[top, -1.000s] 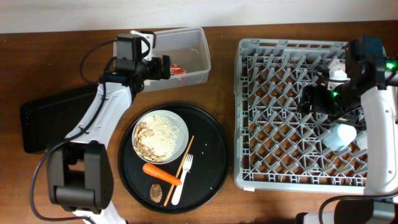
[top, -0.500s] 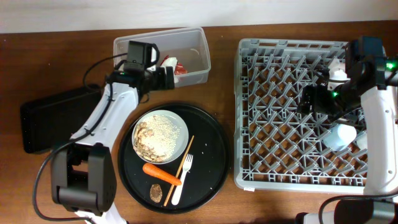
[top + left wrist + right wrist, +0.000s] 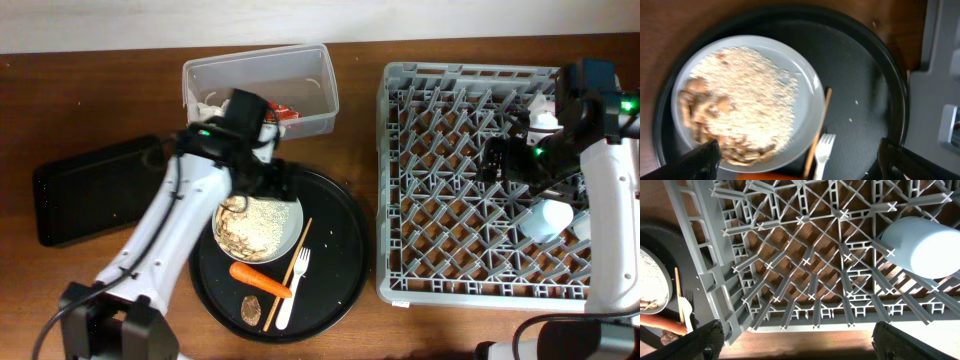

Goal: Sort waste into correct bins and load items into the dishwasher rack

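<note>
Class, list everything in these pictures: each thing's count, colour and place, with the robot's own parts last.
table: 1, brown, under everything
rack: 1, grey, right
cup: 1 clearly seen, pale blue, in rack
tub: 1, clear, top
wrapper: 1, red, in tub
napkins: count unclear, white, in tub
black tray: 1, rectangular, left
round tray: 1, black, centre
plate: 1, off-white, on round tray
food: 1 heap, beige, on plate
carrot: 1, orange, on round tray
lump: 1, brown, beside carrot
fork: 1, white, on round tray
chopsticks: count unclear, wooden, beside fork
left arm: 1, white and black, jaws open above plate
right arm: 1, white and black, jaws open above rack
</note>
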Controlling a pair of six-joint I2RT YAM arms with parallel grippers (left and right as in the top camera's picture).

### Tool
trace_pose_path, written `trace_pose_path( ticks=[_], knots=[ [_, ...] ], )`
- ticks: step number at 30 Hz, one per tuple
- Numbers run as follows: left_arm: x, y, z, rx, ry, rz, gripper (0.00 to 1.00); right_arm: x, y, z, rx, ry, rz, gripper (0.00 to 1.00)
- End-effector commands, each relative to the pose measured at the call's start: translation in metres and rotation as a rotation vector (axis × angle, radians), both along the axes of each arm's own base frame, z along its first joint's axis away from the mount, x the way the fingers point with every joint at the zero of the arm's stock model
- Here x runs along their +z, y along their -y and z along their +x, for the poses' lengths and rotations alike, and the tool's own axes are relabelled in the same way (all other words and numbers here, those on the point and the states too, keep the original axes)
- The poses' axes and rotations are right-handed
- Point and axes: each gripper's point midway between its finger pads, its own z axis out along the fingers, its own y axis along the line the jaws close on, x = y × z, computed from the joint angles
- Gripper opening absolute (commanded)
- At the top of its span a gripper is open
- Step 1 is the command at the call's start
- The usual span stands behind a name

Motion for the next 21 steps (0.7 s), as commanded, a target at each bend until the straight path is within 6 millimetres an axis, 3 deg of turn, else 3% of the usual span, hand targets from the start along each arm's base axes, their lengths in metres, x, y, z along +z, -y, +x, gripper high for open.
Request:
trace_pose_path(
  ticks=[1,3,6,14,15,18,21],
  knots=[
    [-0.014,0.026,-0.019,0.001,-0.011,0.038,0.99,0.005,0.000,-0.003,-0.001,0.014,-0.004,0.98],
    [-0.031,0.048,-0.025,-0.040,0.014,0.041,0.99,0.005,0.000,-0.003,-0.001,0.014,-0.004,0.98],
    [-0.052,0.039,-0.018,0.134,0.040,0.124,0.98,0.005,0.000,-0.003,-0.001,0.014,-0.004,0.98],
    [-0.109,0.053,0.000,0.239,-0.015,0.121,0.69,0.005,0.000,-0.003,-0.001,0.014,-0.004,0.98],
    [-0.113,0.053,0.000,0.260,-0.023,0.121,0.68,0.005,0.000,-0.003,-0.001,0.014,-0.004,0.98],
    [-0.117,0.057,0.002,0.257,-0.027,0.106,0.47,0.005,0.000,-0.003,-0.001,0.014,-0.004,0.99],
    [-0.120,0.059,-0.002,0.252,-0.051,0.095,0.47,0.004,0.000,-0.003,-0.001,0.012,-0.004,0.98]
  ],
)
